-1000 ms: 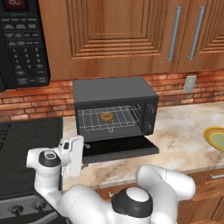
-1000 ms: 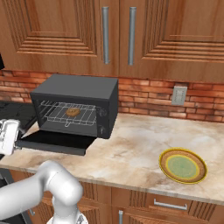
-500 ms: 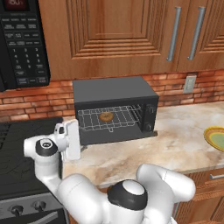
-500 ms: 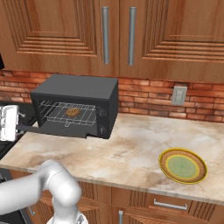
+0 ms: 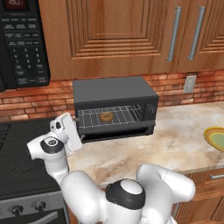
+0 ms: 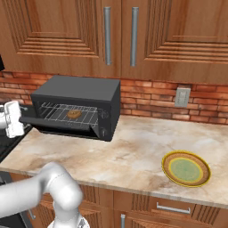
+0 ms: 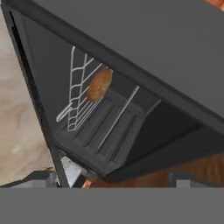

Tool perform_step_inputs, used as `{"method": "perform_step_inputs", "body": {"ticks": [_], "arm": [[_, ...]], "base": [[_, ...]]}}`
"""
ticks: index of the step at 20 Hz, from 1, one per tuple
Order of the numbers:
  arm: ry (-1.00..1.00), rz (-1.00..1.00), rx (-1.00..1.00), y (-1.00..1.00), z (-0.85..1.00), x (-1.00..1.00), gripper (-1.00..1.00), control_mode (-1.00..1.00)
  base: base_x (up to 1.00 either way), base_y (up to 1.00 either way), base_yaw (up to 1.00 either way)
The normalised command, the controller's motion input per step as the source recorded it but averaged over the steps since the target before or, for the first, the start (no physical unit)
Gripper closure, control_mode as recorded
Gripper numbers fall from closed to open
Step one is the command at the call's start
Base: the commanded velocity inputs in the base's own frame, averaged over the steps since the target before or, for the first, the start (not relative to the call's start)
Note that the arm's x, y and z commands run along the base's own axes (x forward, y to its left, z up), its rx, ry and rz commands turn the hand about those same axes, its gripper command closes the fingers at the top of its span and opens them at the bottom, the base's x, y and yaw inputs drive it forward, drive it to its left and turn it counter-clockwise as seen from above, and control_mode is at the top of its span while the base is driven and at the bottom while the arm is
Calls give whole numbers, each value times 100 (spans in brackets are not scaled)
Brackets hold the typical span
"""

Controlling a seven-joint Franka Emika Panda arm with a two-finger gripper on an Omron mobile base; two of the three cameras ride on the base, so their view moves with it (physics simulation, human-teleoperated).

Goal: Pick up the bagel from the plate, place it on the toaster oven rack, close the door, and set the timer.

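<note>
With the bagel (image 5: 105,117) on the toaster oven rack (image 5: 109,117), lift the door (image 5: 116,131) shut using your wide-open, empty jaws.

bagel (image 5: 105,117) on toaster oven rack (image 5: 122,116), plate (image 6: 185,168) far right

One bagel (image 5: 105,117), one toaster oven (image 5: 114,107), one plate (image 6: 185,168), one microwave (image 5: 22,43), at least four cabinet handles (image 6: 107,29).

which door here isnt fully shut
The toaster oven's black door, hinged at the bottom and hanging partway open below the rack with the bagel. The wooden cabinet doors above sit flush and closed.
</note>
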Motion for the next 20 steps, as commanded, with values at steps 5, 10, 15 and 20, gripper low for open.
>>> {"method": "perform_step_inputs", "body": {"ticks": [5,10,15,20], "arm": [[0,45,-16,0,-1,31,-100,-100],[0,44,-13,0,0,52,-100,-100],[0,41,-11,0,0,65,-100,-100],[0,38,-13,12,3,32,-100,-100]], "base": [[0,0,0],[0,0,0],[0,0,0],[0,0,0]]}}
